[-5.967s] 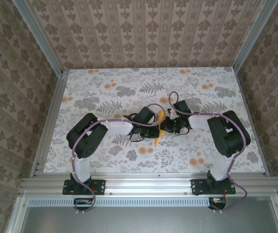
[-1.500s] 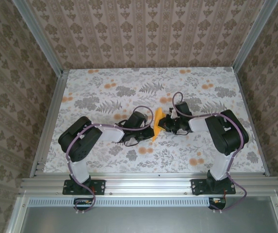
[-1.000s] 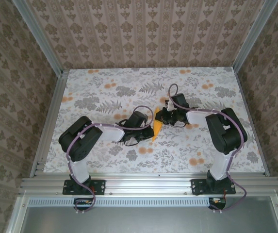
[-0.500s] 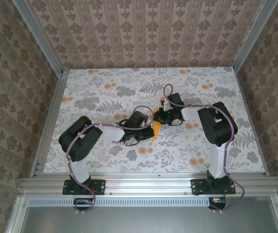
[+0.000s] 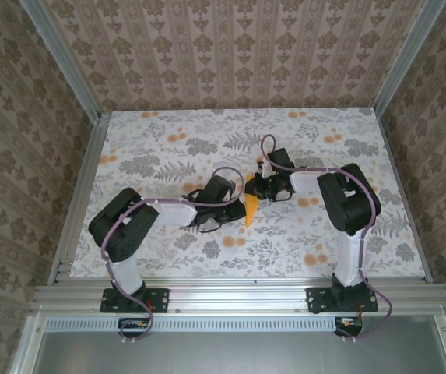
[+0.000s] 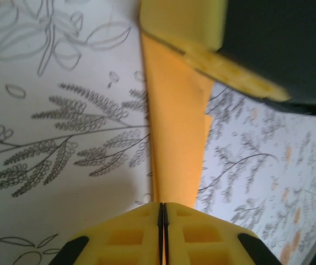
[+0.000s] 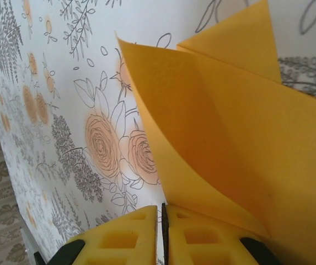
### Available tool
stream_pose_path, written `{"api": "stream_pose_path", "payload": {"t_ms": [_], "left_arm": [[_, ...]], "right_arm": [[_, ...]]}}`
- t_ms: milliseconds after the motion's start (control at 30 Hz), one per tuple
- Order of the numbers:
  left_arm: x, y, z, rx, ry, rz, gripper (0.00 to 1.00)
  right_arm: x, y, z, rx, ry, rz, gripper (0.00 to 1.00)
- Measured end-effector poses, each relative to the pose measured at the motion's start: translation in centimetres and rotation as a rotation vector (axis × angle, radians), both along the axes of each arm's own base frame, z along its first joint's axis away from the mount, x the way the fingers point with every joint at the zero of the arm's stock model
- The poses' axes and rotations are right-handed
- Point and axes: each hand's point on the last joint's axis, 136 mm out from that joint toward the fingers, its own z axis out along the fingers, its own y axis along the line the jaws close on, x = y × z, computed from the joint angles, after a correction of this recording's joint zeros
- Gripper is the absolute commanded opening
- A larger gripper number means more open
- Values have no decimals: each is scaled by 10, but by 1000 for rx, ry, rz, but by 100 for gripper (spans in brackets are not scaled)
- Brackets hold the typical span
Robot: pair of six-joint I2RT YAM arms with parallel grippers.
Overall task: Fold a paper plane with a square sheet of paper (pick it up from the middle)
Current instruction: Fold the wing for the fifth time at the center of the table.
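The square sheet of paper (image 5: 250, 207) is bright orange and folded into a slim pointed shape like a paper plane, its tip toward the near edge. It hangs just above the table's middle between both grippers. My left gripper (image 5: 236, 204) comes from the left. In the left wrist view its jaws (image 6: 162, 205) are together on the paper's (image 6: 174, 138) near end. My right gripper (image 5: 261, 187) holds the far end, and its yellow finger (image 6: 185, 27) lies across the paper. In the right wrist view the right gripper (image 7: 161, 207) is shut at the base of curved orange layers (image 7: 240, 138).
The table (image 5: 152, 140) has a printed pattern of grey leaves and small orange flowers. Aluminium rails run along the left side (image 5: 79, 202) and the near edge (image 5: 238, 292). Patterned walls close in the back and both sides.
The right arm has drawn in to the left and its gripper has moved toward the far side. The paper now stands narrower, tip toward the near edge. The left arm shifted slightly.
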Motion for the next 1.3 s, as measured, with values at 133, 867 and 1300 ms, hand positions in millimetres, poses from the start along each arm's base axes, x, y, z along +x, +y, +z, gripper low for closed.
{"api": "stream_pose_path", "payload": {"t_ms": [133,867,1300], "left_arm": [[7,-6,14,-57,-37,3,13],[-12,-30,-10,-112,35,-79,12],[-12,-35,-4,-136,15,-89,9]], "right_arm": [[-11,-8,-1,-20,8,-18,14],[-25,-15,-1,-10,48,-80,14],[-25,-15,-1,-10,50,-82,14]]}}
